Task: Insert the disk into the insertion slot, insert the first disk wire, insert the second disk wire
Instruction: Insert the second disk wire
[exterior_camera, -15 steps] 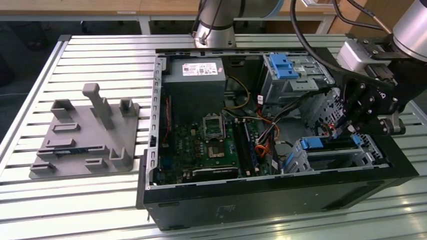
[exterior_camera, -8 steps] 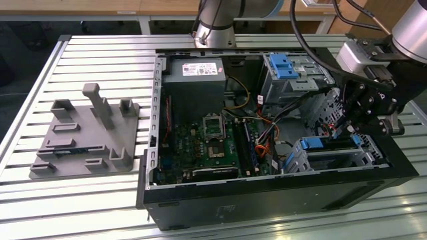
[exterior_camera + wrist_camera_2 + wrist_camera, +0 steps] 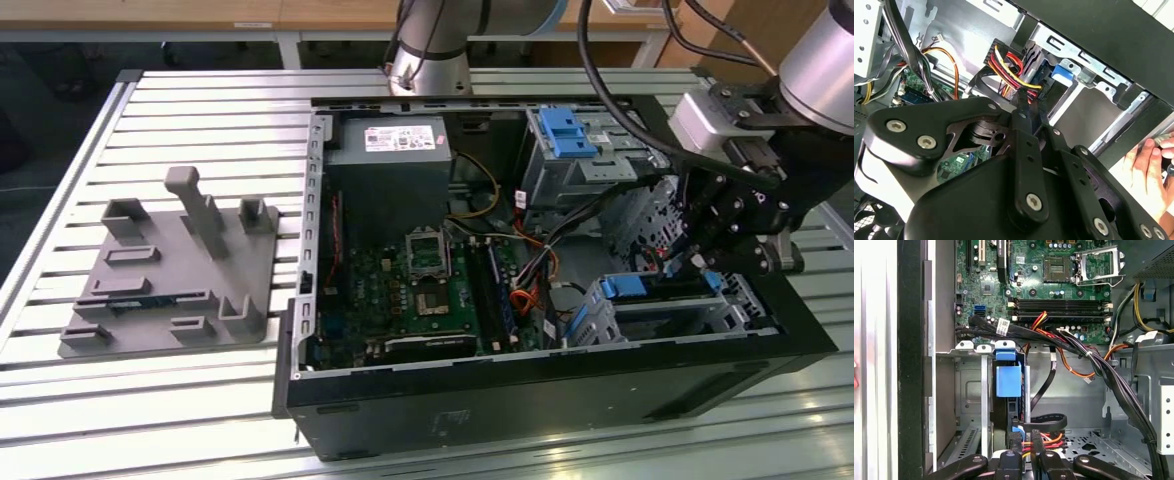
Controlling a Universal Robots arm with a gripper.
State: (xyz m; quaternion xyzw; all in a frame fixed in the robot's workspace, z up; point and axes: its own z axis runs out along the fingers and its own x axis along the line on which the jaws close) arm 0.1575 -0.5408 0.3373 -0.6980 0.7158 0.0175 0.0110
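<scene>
Blue-framed disk (image 3: 1008, 382) seated in perforated silver insertion slot (image 3: 971, 405); tool (image 3: 1023, 440) apparently pinching wire connector (image 3: 1026, 439).

A big silver table (image 3: 200, 90) made of long metal slats is holding everything up. Its slats are running from the exterior view's left to the exterior view's right. A black computer case (image 3: 534, 385) is lying on its side on the table, toward the exterior view's right, with its open side facing up. A grey plastic stand (image 3: 167, 275) with blocks and posts sticking up is sitting flat on the table at the exterior view's left, just beside the case but not touching it. The arm's round silver base (image 3: 427, 50) is standing at the far edge of the table, behind the case.
</scene>
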